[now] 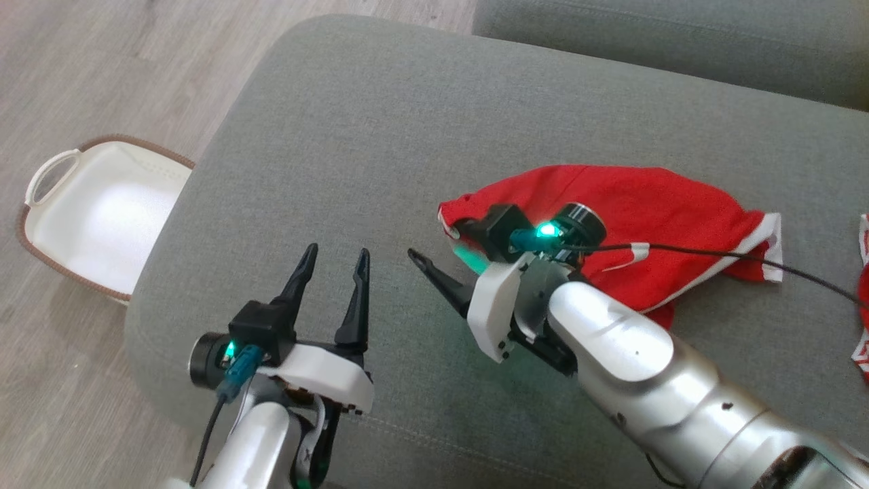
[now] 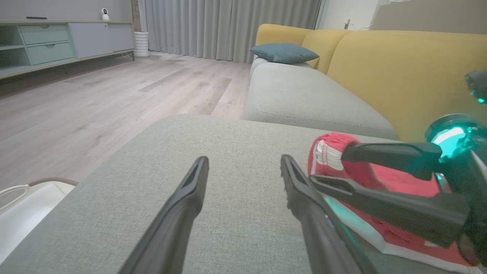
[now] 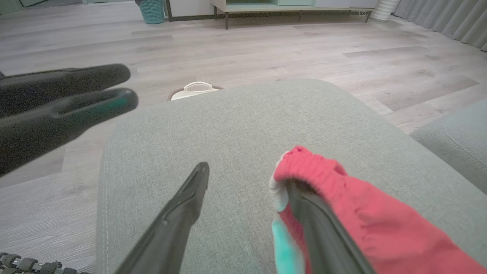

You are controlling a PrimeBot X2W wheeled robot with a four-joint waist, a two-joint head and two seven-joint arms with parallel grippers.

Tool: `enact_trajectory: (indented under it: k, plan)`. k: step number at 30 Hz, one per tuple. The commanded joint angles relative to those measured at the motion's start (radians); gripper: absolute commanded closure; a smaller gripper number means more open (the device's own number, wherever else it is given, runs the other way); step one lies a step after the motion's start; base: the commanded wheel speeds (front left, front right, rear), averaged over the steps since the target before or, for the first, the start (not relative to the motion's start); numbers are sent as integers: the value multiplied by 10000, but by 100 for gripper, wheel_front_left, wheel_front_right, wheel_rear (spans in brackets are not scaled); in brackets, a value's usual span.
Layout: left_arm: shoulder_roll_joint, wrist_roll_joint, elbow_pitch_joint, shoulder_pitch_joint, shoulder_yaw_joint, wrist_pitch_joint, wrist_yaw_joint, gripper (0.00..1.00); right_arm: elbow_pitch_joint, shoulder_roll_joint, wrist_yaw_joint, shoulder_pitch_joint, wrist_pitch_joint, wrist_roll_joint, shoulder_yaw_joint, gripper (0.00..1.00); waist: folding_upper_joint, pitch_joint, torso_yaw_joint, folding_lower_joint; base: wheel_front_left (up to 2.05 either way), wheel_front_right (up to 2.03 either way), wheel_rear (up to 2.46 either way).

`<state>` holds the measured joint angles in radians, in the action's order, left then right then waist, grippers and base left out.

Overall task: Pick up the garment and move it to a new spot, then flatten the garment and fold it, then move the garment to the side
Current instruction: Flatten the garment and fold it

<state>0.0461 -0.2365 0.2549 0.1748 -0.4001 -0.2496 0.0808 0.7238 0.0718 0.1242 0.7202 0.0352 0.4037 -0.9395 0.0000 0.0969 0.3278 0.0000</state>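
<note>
As I hover over the cushion (image 1: 353,136), my left gripper (image 1: 336,257) at 7 o'clock is spread wide, empty. My right gripper (image 3: 246,176) is spread too, one finger under the hem of the red garment (image 1: 652,210), which lies bunched at 3 o'clock. The basket (image 1: 102,217) sits at 9 o'clock on the floor (image 1: 68,68).

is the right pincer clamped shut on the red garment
No, the right pincer stands open, with the red garment draped over one finger.
</note>
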Motion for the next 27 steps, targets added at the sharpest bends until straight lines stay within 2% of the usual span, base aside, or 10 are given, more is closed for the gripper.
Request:
enact_trajectory:
  k: [1,10,14,21,24,27]
  plan:
    - [41,-3,-282,293,417,-122,70,0,-88,-214,65,455,-250,195,-100,0,0,-68,41,0,0,0,0]
    - [42,246,-355,8,944,-122,-15,0,561,-215,65,1069,-492,633,-404,0,0,-494,-819,0,0,0,0]
    - [42,275,-440,-28,1102,-122,-49,0,713,-215,65,1263,28,692,-933,0,0,-731,-1318,0,0,0,0]
    - [42,224,-434,-153,1095,-122,-22,0,734,-140,65,1260,831,1014,-1922,0,0,-1122,-1613,0,0,0,0]
    - [42,190,-433,-226,1081,-122,7,0,531,192,65,1215,821,1346,-2142,0,0,-1337,-1663,0,0,0,0]
    - [41,226,-494,-298,1107,-122,25,0,290,600,65,1204,439,1691,-1673,0,0,-1423,-1814,0,0,0,0]
